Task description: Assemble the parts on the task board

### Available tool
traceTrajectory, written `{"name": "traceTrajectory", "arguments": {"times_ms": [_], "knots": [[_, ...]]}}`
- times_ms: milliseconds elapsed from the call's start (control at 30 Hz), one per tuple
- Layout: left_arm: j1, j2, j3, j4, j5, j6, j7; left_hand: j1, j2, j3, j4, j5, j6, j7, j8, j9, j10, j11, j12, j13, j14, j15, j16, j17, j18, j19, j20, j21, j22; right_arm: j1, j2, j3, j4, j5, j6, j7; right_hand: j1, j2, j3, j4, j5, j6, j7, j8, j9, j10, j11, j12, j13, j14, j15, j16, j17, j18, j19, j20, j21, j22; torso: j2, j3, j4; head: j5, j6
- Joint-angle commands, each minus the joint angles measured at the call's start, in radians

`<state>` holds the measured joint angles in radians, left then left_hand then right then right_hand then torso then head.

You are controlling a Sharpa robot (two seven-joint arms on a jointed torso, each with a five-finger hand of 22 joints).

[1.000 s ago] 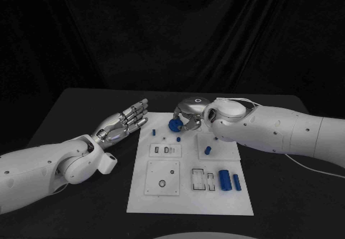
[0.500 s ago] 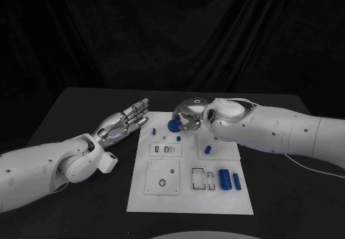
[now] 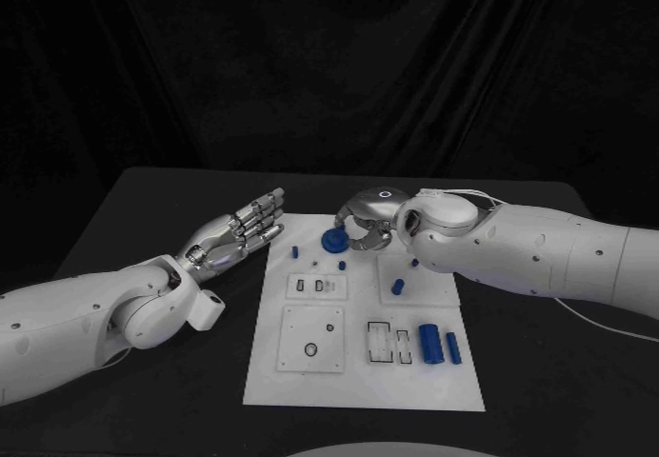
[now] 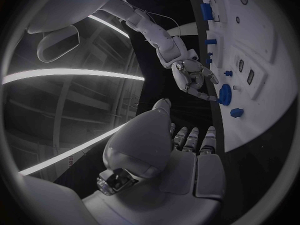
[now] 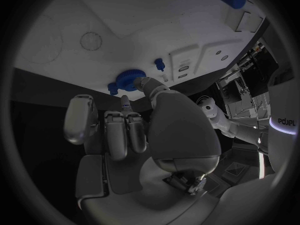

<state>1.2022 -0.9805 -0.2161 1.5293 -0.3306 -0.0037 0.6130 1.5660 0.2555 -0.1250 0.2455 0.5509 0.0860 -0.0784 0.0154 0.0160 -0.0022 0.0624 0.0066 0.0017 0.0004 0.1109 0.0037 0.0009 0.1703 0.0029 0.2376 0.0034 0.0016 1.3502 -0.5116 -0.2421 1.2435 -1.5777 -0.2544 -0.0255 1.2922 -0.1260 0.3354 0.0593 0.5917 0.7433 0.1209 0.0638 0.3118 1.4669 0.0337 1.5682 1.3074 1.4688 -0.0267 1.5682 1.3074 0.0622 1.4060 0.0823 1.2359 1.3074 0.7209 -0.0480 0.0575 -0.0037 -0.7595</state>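
The white task board (image 3: 364, 386) lies mid-table. A blue gear (image 3: 334, 239) sits near its far edge. My right hand (image 3: 369, 219) reaches over that edge and is opening to let go of the gear, thumb and a fingertip still beside it; in the right wrist view the gear (image 5: 125, 81) shows at the tips of the right hand (image 5: 140, 130). The left wrist view shows the gear (image 4: 225, 94) below the right hand (image 4: 192, 77). My left hand (image 3: 241, 231) hovers flat and open beside the board's left edge, holding nothing. Two long blue cylinders (image 3: 429, 344) lie at the board's near right.
Small blue pegs stand on the board: one at the far left (image 3: 292, 252), one at the middle (image 3: 341, 266), one to the right (image 3: 397, 285). Raised white panels with slots (image 3: 314, 287) and holes (image 3: 310, 350) occupy the board's left half. Black table surrounds it.
My right forearm and wrist have shifted a little to the right, uncovering more of the hand; its fingers stay at the gear. The gear and the left arm have not moved.
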Motion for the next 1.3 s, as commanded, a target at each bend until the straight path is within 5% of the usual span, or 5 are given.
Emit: {"name": "traceTrajectory", "arguments": {"times_ms": [33, 100, 367, 900, 1300], "knots": [[-0.001, -0.003, 0.001, 0.005, 0.0, 0.008, 0.011, 0.0, 0.005, 0.007, 0.0, 0.004, 0.001, 0.004, 0.003, 0.001, 0.002, 0.007, -0.007, -0.002, 0.0, 0.01, -0.004, -0.001, 0.01, -0.001, 0.005, -0.002, 0.0, 0.015, -0.033, 0.001, 0.034, -0.008, -0.082, 0.004, -0.007, 0.0, 0.009, 0.0, 0.006, 0.014, -0.004, 0.008, -0.003, 0.104, -0.01, 0.003, 0.263, 0.102, -0.008, 0.003, 0.263, 0.01, 0.002, -0.006, 0.009, 0.168, -0.003, -0.0008, -0.0046, 0.003, 0.005], [-0.001, -0.008, 0.001, 0.008, 0.0, 0.006, 0.011, -0.001, 0.005, 0.008, 0.0, 0.004, 0.002, 0.007, 0.004, 0.001, 0.002, 0.008, -0.007, -0.002, 0.0, 0.011, -0.004, -0.001, 0.01, -0.001, 0.006, -0.002, 0.0, 0.035, -0.08, 0.001, 0.08, -0.007, -0.097, -0.004, -0.019, 0.0, -0.007, 0.005, -0.128, 0.106, -0.006, 0.049, 0.01, 0.104, -0.012, 0.003, 0.263, 0.102, -0.011, 0.003, 0.263, 0.005, 0.016, -0.009, 0.03, 0.174, -0.004, -0.0016, -0.0087, 0.005, 0.004], [-0.001, -0.015, 0.001, 0.012, 0.0, 0.002, 0.01, -0.001, 0.005, 0.008, 0.0, 0.004, 0.002, 0.007, 0.004, 0.001, 0.002, 0.008, -0.007, -0.002, 0.0, 0.011, -0.004, -0.001, 0.01, -0.001, 0.006, -0.002, 0.0, 0.11, -0.279, 0.001, 0.239, -0.001, -0.071, -0.062, -0.014, 0.0, -0.067, 0.007, -0.322, 0.143, -0.027, 0.075, 0.045, 0.104, -0.029, 0.003, 0.263, 0.102, -0.026, 0.003, 0.263, -0.007, 0.05, -0.023, 0.087, 0.191, -0.006, -0.0029, -0.0124, 0.004, 0.009], [-0.007, -0.014, 0.0, 0.012, 0.0, 0.005, 0.011, -0.002, 0.004, 0.008, -0.001, 0.004, 0.003, 0.008, 0.004, 0.002, 0.002, 0.008, -0.007, -0.002, 0.0, 0.011, -0.004, -0.001, 0.01, -0.001, 0.006, -0.002, 0.0, 0.071, -0.459, -0.006, 0.257, 0.002, -0.091, -0.099, 0.012, -0.01, -0.172, 0.091, -0.384, 0.071, -0.044, 0.143, 0.248, 0.104, -0.047, 0.003, 0.263, 0.102, -0.045, 0.003, 0.263, -0.033, 0.109, -0.042, 0.208, 0.225, -0.003, 0.0007, -0.0098, -0.007, 0.011], [-0.011, -0.011, 0.0, 0.007, 0.0, 0.009, 0.012, -0.002, 0.004, 0.008, -0.001, 0.004, 0.003, 0.008, 0.004, 0.002, 0.002, 0.008, -0.007, -0.002, 0.0, 0.011, -0.004, -0.001, 0.01, -0.001, 0.006, -0.002, 0.0, 0.013, -0.461, -0.006, 0.213, 0.003, -0.093, -0.09, 0.031, -0.032, -0.195, 0.167, -0.428, 0.001, -0.038, 0.106, 0.267, 0.104, -0.043, 0.003, 0.263, 0.102, -0.043, 0.003, 0.263, -0.034, 0.11, -0.041, 0.216, 0.226, -0.006, -0.0021, -0.0076, -0.008, 0.001]]}}
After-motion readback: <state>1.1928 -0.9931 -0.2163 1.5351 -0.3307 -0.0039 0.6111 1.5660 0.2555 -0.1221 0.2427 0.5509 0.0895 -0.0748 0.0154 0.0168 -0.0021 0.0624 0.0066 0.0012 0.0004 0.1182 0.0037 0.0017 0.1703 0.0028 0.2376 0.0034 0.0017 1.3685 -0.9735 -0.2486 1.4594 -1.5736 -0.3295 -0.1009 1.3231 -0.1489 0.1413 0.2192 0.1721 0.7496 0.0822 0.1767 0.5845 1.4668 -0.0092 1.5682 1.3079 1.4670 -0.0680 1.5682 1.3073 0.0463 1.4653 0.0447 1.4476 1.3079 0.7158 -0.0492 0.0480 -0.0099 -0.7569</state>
